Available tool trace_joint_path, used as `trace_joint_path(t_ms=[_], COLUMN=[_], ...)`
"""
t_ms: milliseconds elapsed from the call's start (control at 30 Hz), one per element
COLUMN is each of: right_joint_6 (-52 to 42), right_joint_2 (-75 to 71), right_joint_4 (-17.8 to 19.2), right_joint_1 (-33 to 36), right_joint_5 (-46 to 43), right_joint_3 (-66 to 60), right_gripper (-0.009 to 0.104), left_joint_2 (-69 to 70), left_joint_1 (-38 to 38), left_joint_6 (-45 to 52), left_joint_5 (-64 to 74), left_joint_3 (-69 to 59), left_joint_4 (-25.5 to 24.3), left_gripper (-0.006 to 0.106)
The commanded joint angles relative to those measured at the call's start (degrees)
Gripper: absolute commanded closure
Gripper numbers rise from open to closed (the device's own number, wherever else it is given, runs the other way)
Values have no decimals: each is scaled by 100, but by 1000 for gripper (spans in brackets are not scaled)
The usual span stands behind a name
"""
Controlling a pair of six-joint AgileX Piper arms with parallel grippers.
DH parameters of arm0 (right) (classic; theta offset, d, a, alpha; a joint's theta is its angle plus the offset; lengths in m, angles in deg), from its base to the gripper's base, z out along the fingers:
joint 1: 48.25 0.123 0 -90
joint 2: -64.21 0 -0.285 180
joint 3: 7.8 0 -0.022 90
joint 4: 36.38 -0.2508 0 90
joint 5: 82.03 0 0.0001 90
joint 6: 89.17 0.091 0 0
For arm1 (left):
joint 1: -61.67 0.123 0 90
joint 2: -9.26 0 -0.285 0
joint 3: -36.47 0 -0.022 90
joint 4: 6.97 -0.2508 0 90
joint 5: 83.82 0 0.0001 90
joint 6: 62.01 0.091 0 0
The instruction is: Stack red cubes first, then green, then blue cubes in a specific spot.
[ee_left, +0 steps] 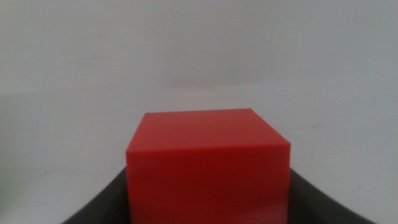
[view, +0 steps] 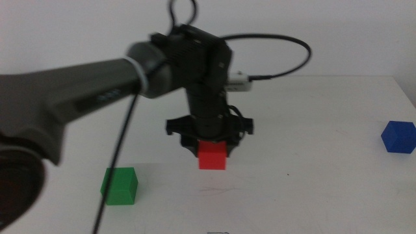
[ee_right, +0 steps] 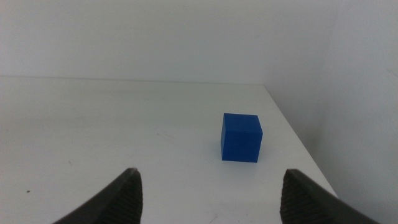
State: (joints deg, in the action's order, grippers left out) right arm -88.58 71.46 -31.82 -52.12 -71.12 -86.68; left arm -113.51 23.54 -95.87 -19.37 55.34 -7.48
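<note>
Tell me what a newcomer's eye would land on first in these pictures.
First the left gripper at mid-table, reaching in from the left with its jaws closed on the red cube, which fills the left wrist view. Next the green cube on the table's near left, and the blue cube by the right edge. The right gripper waits open, facing the blue cube.

No legible text, label, brand, number or sign was found in any of the three views. The faces of the small solid bright-red cube point(view: 212, 156), the small solid bright-green cube point(view: 119, 186) and the small solid deep-blue cube point(ee_right: 240, 137) are plain. The plain white tabletop point(view: 312, 130) bears no readable marking.
</note>
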Motion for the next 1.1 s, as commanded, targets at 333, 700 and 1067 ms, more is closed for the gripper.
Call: trace_joint_path(t_ms=[333, 700, 1067], right_joint_6=[-59, -59, -59], right_joint_2=[-127, -127, -127], right_joint_4=[74, 74, 74], right_joint_1=[-31, -31, -31], right_joint_5=[-413, -413, -413], right_joint_3=[102, 102, 102], right_gripper=[38, 38, 38], left_joint_2=[-298, -298, -567], left_joint_1=[-214, -214, -174], left_joint_6=[-203, -437, -419], left_joint_5=[-158, -169, -143], left_joint_3=[530, 507, 494], left_joint_4=[-30, 51, 241], left_gripper=[102, 102, 102])
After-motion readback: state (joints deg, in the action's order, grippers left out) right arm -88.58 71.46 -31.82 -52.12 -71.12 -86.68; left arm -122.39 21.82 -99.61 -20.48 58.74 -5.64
